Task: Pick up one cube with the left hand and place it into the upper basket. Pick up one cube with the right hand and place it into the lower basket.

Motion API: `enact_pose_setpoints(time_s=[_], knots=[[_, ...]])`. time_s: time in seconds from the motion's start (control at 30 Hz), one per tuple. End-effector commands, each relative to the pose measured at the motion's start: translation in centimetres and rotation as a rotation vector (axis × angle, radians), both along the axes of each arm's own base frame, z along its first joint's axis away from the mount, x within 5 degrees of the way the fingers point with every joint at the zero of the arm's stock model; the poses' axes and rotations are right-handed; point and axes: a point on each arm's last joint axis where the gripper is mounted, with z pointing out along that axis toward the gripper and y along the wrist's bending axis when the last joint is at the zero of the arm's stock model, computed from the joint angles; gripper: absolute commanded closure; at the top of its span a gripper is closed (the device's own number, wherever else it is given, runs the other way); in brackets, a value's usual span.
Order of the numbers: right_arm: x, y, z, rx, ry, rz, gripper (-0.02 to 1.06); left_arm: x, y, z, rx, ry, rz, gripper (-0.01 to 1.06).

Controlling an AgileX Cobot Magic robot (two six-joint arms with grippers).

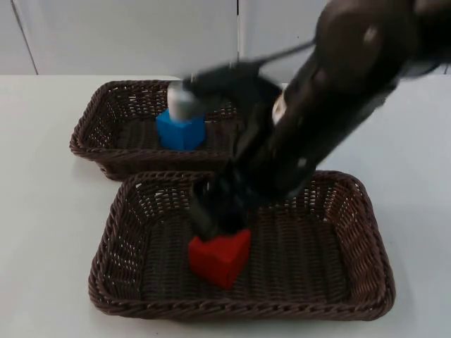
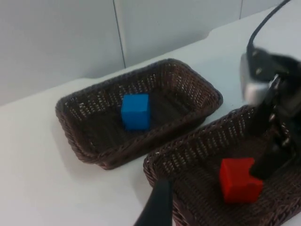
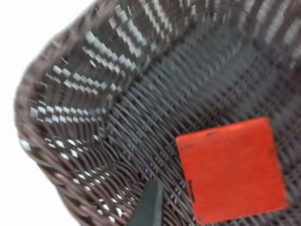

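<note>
The right tool (image 1: 211, 222), grip state unclear, hovers just above the red cube (image 1: 220, 257) in the near basket (image 1: 352, 296); rigid, light, best pinched across flat sides.

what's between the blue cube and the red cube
In the top view, the two baskets' touching rims lie between the blue cube and the red cube, with the right pincer over the red one.

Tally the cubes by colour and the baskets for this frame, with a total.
Blue cube, in the upper basket: 1
Red cube, in the lower basket, right hand just above it: 1
Wicker baskets: 2
Total: 4
</note>
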Motion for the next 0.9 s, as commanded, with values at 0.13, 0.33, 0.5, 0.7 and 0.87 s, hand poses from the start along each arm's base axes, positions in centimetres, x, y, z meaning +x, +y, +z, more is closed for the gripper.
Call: enact_pose_setpoints(time_s=[0.13, 0.33, 0.5, 0.7, 0.87], knots=[[-1.2, -1.1, 6.0, 0.083, -0.095, 0.021, 0.26, -0.1, 0.1, 0.0, 0.000, -0.012, 0.012, 0.27], [-2.8, -2.8, 11.9, 0.200, -0.201, 0.020, 0.26, -0.1, 0.1, 0.0, 0.000, -0.012, 0.012, 0.27], [-3.9, -4.0, 14.5, 0.246, -0.243, 0.022, 0.26, -0.1, 0.1, 0.0, 0.000, -0.012, 0.012, 0.27], [-5.2, -5.4, 16.0, 0.282, -0.276, 0.021, 0.26, -0.1, 0.1, 0.0, 0.000, -0.012, 0.012, 0.27], [-6.3, -6.7, 16.5, 0.299, -0.296, 0.022, 0.26, -0.1, 0.1, 0.0, 0.000, -0.012, 0.012, 0.27]])
